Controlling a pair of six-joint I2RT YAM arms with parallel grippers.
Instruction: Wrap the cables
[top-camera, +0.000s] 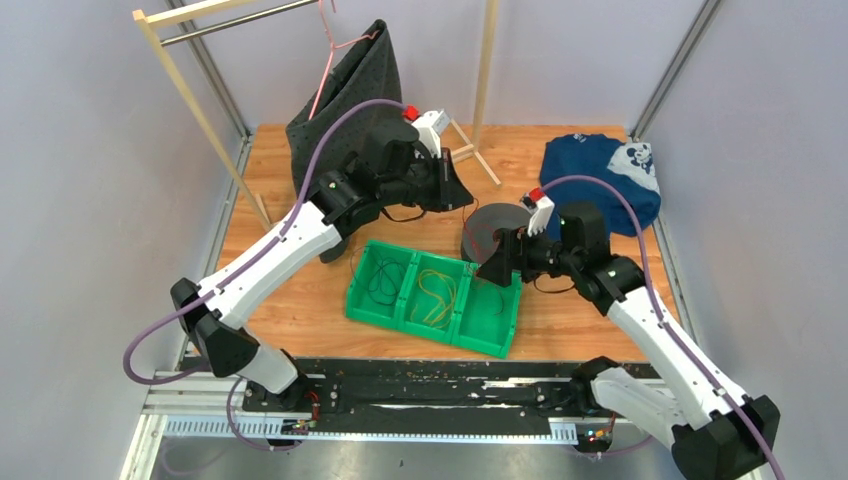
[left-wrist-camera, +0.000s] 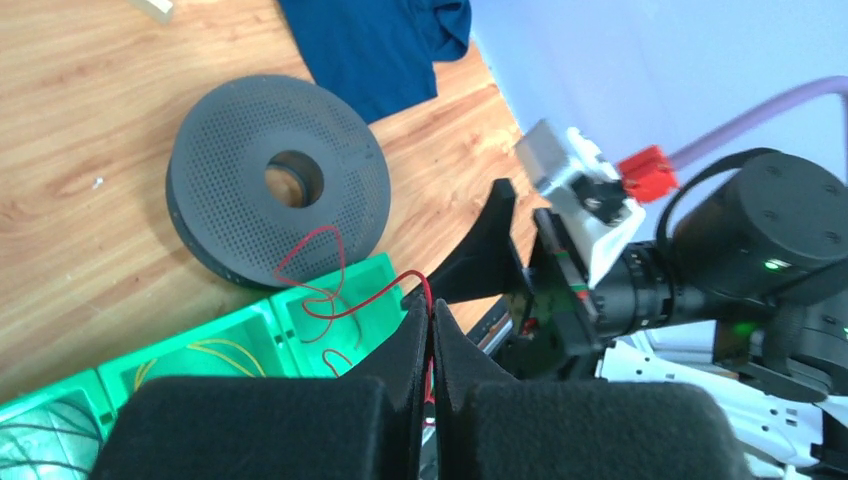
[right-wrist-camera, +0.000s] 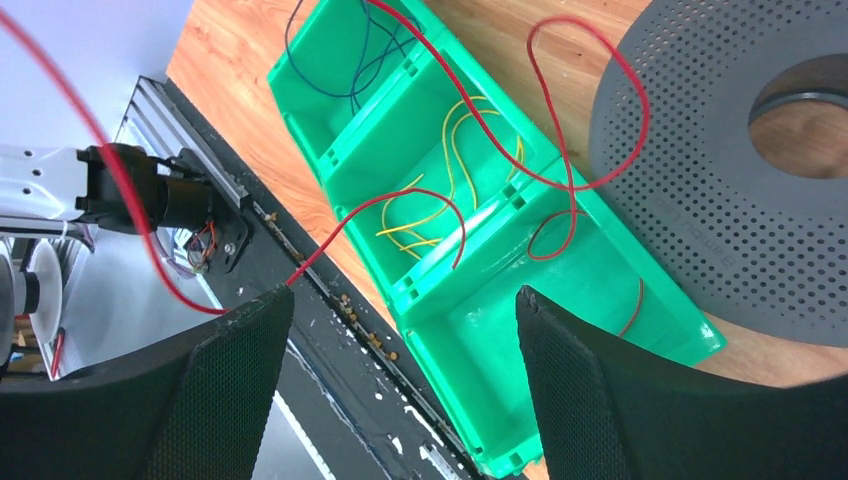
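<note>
One thin red cable (right-wrist-camera: 647, 105) in left claw (left-wrist-camera: 432, 330), perforated disc (left-wrist-camera: 240, 130)

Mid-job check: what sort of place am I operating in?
Likely a lab robot test cell, not a home: wooden tabletop fenced by aluminium framing, with staged props like a green three-compartment bin and a clothes rack.

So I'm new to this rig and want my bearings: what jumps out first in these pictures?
A thin red cable, pinched in the shut left claw, loops over a bright green three-part bin at mid-table. Just beyond the bin lies a dark perforated disc with a centre hole; the right claw is open nearby.
</note>
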